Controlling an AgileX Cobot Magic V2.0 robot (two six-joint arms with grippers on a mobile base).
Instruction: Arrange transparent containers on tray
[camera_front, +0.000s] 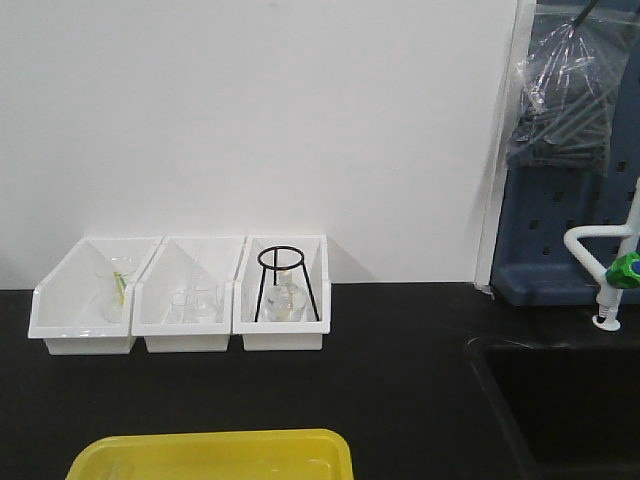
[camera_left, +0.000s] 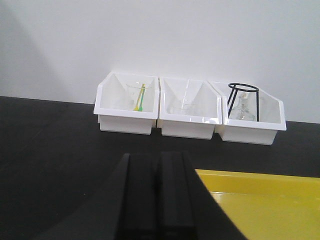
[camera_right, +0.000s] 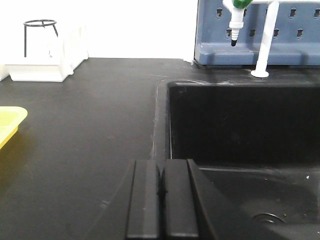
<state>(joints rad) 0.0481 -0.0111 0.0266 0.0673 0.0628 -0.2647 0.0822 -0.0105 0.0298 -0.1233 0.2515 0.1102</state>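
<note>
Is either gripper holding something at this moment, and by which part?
Nothing is held. The left gripper and the right gripper both have their jaws closed together with nothing between them.

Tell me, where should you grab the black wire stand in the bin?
By its top ring, coming straight down from above. The stand is upright and its ring rises above the bin walls, while the legs sit down inside, close to a glass flask.
</note>
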